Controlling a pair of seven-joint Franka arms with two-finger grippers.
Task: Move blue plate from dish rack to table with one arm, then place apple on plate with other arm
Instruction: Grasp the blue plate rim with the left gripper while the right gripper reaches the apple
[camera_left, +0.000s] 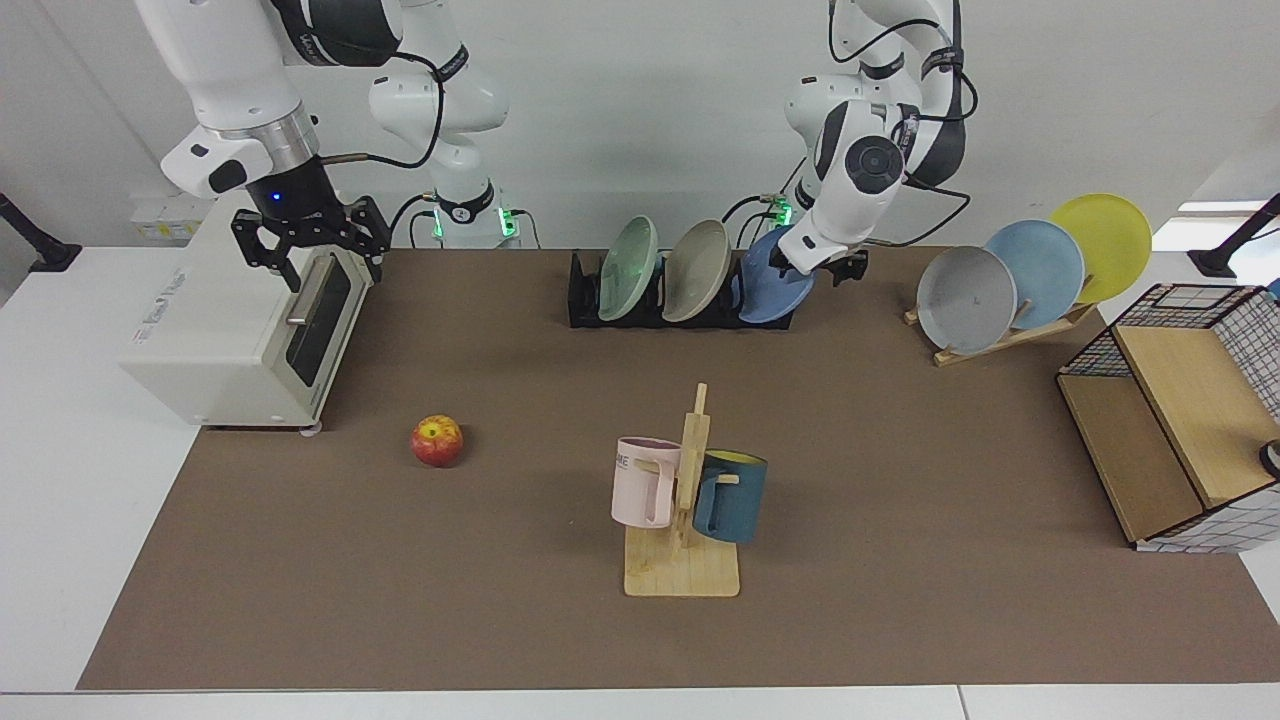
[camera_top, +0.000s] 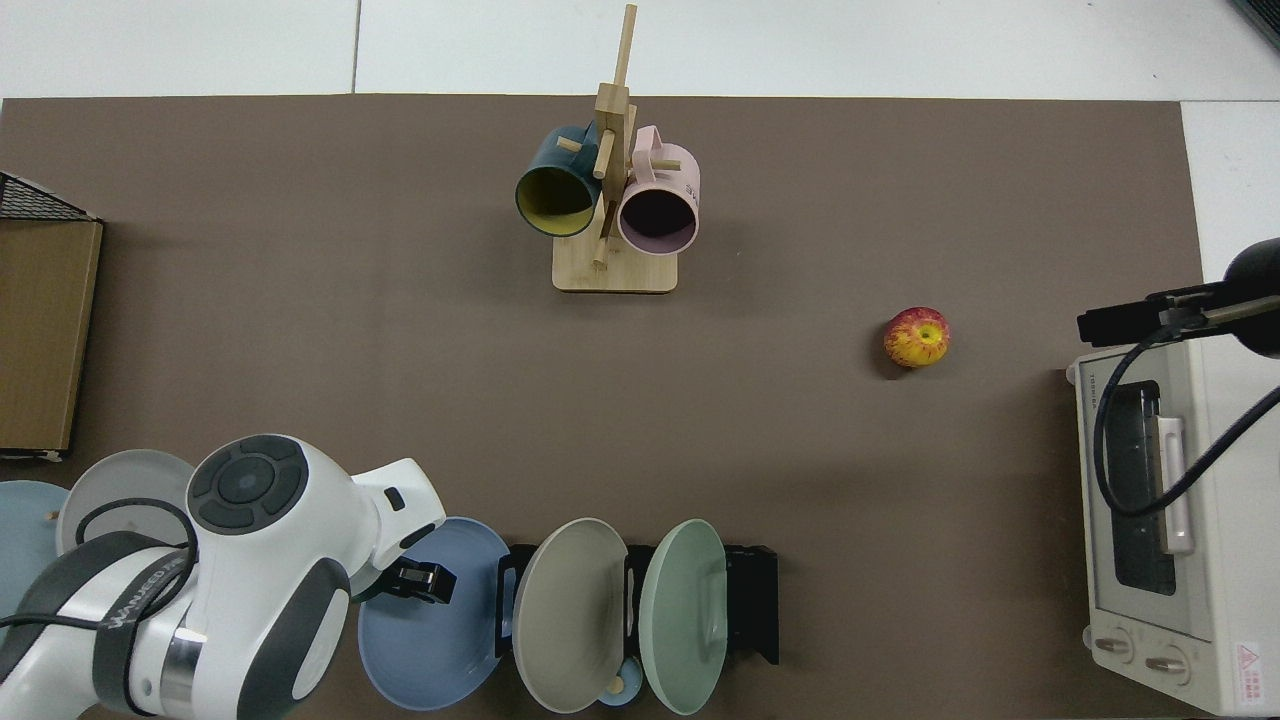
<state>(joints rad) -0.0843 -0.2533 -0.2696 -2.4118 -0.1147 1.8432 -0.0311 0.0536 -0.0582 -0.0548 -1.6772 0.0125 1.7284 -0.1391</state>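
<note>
Wooden mug stand (camera_left: 682, 540) nearest the facing camera, carrying a pink mug (camera_left: 644, 481) and a teal mug (camera_left: 730, 496). Beyond it, on the brown mat of the table (camera_left: 900, 500), lies the apple (camera_left: 437, 441), red with yellow patches, well apart from both grippers. Only the top view shows the apple's stem hollow (camera_top: 917, 337); only the facing view shows the yellow plate (camera_left: 1102, 245) on the wooden stand at the far side.

Farther back stands the black dish rack (camera_left: 680, 290) with three plates on edge. The blue plate (camera_left: 774, 275), matte periwinkle with a shallow rim, sits in the end slot, leaning outward; the top view shows its round face (camera_top: 437, 612) partly covered by the left arm and gripper. The left gripper (camera_left: 845, 266) is at this plate's upper rim; seen from above (camera_top: 421, 581), its black fingers lie over the plate's edge, but they are open, not clamped.

The right gripper (camera_left: 310, 240) waits above the toaster oven (camera_left: 245, 330), fingers spread, holding nothing.
</note>
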